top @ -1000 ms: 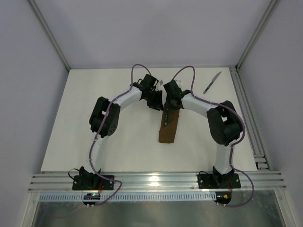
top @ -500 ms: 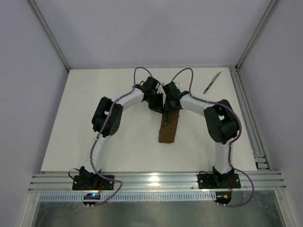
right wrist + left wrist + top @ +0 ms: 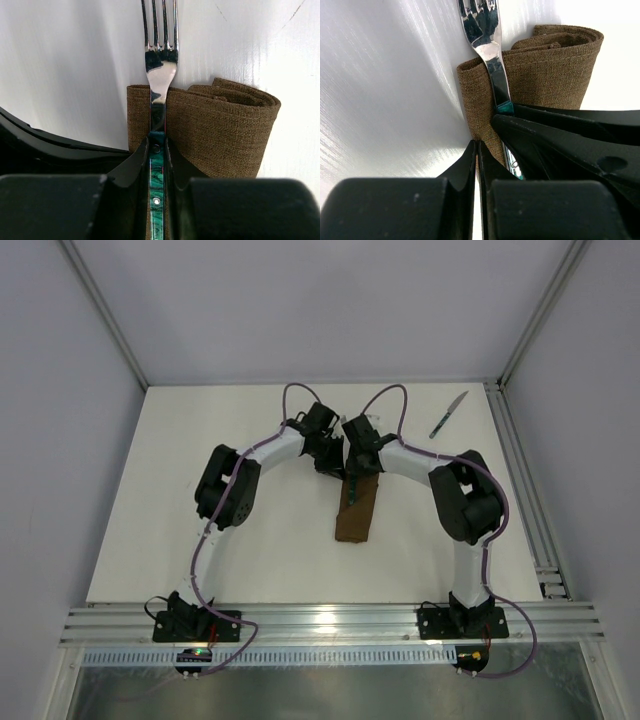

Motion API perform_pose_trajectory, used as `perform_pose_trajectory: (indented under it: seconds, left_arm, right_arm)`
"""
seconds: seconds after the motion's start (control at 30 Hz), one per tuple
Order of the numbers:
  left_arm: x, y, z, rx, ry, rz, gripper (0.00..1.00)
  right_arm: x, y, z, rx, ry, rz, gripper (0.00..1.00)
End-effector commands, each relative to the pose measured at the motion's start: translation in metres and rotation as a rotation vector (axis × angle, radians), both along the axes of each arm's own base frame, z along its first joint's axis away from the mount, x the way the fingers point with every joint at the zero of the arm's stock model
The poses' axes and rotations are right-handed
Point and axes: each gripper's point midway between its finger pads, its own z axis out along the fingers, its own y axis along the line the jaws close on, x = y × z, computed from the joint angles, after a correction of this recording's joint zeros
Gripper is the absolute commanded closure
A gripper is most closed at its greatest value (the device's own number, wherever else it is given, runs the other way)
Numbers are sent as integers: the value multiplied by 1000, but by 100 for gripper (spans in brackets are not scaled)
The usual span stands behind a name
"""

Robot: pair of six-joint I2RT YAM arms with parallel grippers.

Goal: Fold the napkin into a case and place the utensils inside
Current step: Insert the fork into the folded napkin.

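The case [image 3: 357,510], a narrow folded pouch of brown cloth, lies mid-table with its open end far from the bases. My right gripper [image 3: 157,150] is shut on the fork's dark teal handle [image 3: 157,170]. The fork's tines [image 3: 160,25] stick out beyond the case's open end [image 3: 215,125] over the white table. My left gripper [image 3: 477,147] is shut on the left edge of the case's open end [image 3: 480,105], right beside the fork [image 3: 487,45]. In the top view both grippers [image 3: 328,455] [image 3: 354,468] meet at the case's far end. The knife [image 3: 448,415] lies apart at the far right.
The right gripper's black fingers [image 3: 570,145] fill the right of the left wrist view. The left gripper's fingers [image 3: 50,145] show at the left of the right wrist view. A metal rail [image 3: 525,480] runs along the table's right edge.
Both arms have shifted only slightly, the right elbow drawing a little inward. The grippers stay at the case's far end and have now closed.
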Motion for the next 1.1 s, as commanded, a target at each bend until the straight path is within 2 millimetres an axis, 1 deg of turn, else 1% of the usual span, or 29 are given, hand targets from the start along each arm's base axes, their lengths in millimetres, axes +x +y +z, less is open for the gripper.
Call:
perform_pose_trajectory:
  seconds: [0.0,0.03,0.1,0.13,0.17,0.27,0.3,0.43,0.57,0.6,0.67,0.7,0.83,0.87,0.97,1.07]
  left_arm:
    - [-1,-3,1,-16,-1,18,100]
    - [-1,-5,2,-23,-5,16,100]
    - [-1,-6,1,-30,4,24,100]
    - [-2,-7,2,-34,7,25,100]
    - [-1,-7,2,-40,8,29,100]
    - [-1,-8,2,-41,8,37,100]
    - [-1,-7,2,-40,5,39,100]
    - [-1,-8,4,-49,3,46,100]
    - [-2,-8,6,-51,2,49,100]
    - [-1,-7,7,-52,-1,51,100]
    - [0,-7,7,-53,-1,52,100]
    - [-1,-8,7,-54,-1,50,100]
    - [-1,-8,6,-56,2,53,100]
    - [-1,-7,6,-56,2,53,100]
    - [-1,-7,6,-55,1,54,100]
    - [-1,-7,7,-56,-1,54,100]
  right_arm:
    - [2,3,22,21,-68,-41,96]
    - [0,5,29,29,-85,-42,96]
    - [-6,3,28,26,-95,-70,96]
    - [-7,4,32,35,-111,-78,96]
    - [-12,4,29,34,-111,-80,96]
    - [-16,2,30,33,-127,-107,96]
    - [-19,2,27,25,-126,-109,96]
    - [-20,0,28,15,-153,-120,96]
    - [-20,3,35,2,-183,-123,96]
    - [-24,7,36,-4,-187,-114,96]
    - [-28,6,37,-28,-201,-121,96]
    - [-32,10,38,-24,-203,-111,96]
    - [-43,9,28,-24,-175,-115,96]
    - [-47,5,22,-32,-165,-120,96]
    - [-51,4,20,-22,-159,-127,96]
    - [-55,7,19,-2,-144,-120,96]
